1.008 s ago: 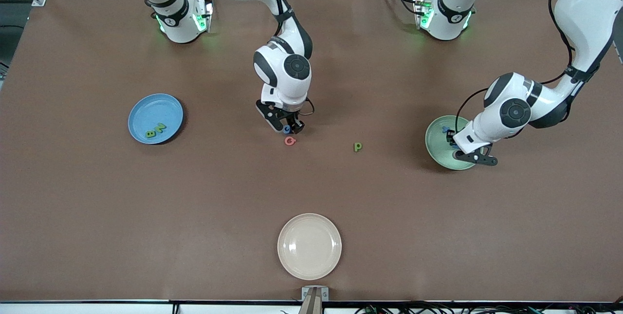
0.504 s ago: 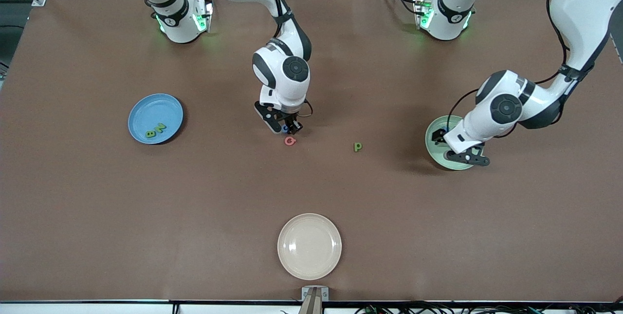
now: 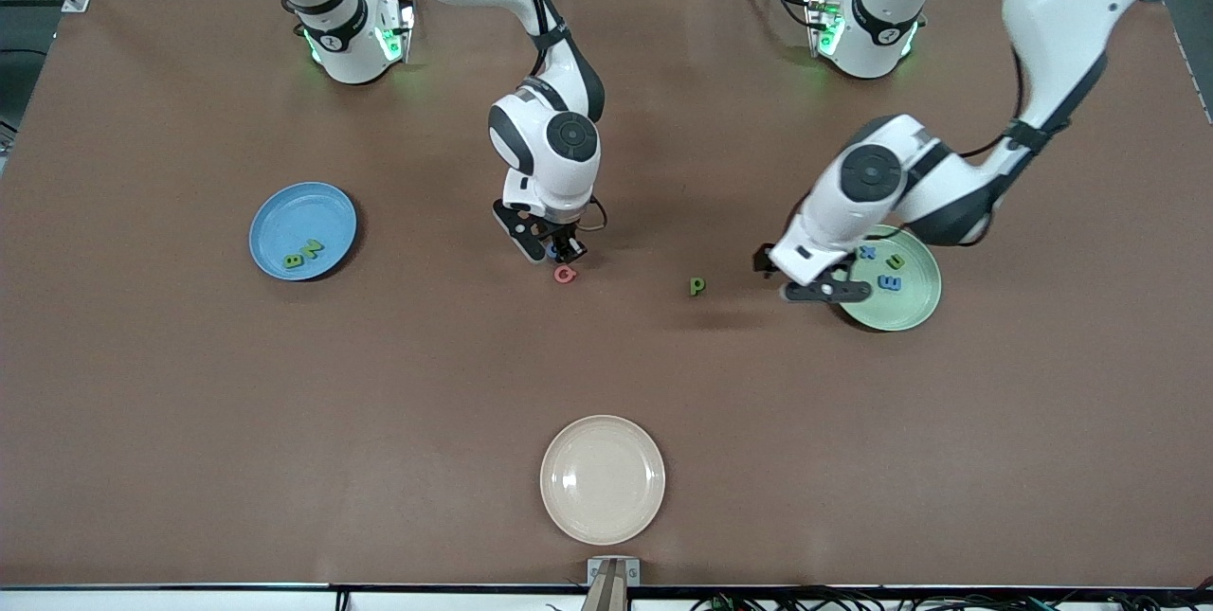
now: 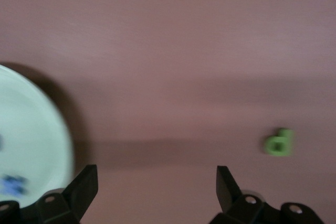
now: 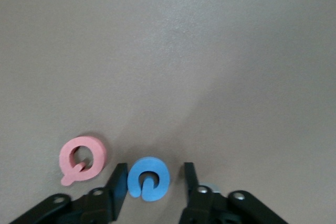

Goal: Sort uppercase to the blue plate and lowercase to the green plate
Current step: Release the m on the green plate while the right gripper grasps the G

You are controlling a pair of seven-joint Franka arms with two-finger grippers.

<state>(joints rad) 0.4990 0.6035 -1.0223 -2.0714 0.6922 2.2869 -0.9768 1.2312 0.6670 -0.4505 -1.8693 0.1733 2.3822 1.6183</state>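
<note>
Seen from the front camera, on the brown table the round medium-blue plate sits at 9 o'clock and has 2 flat toy letters on it, a green B and a green N, touching each other. The round pale mint-green plate sits at 3 o'clock with 3 letters on it: a blue x, an olive-green n/u piece and a blue E/m-shaped piece. A round cream-white plate sits at 6 o'clock with no letters on it. Near the table's middle lie a flat blue G and a flat pinkish-red Q, the Q just beside the G at its 5 o'clock, not touching it. The right gripper is down at the table with its jaws narrow around the blue G: 1 finger meets the letter's edge, the other shows a thin gap, so there is no firm grip. A small green p lies alone on the bare table between the Q and the mint-green plate, at that plate's 9 o'clock, near it but apart. The left gripper hangs over the table at the 9 o'clock rim of the mint-green plate, jaws wide and holding nothing; the green p shows ahead of it in the left wrist view.
</note>
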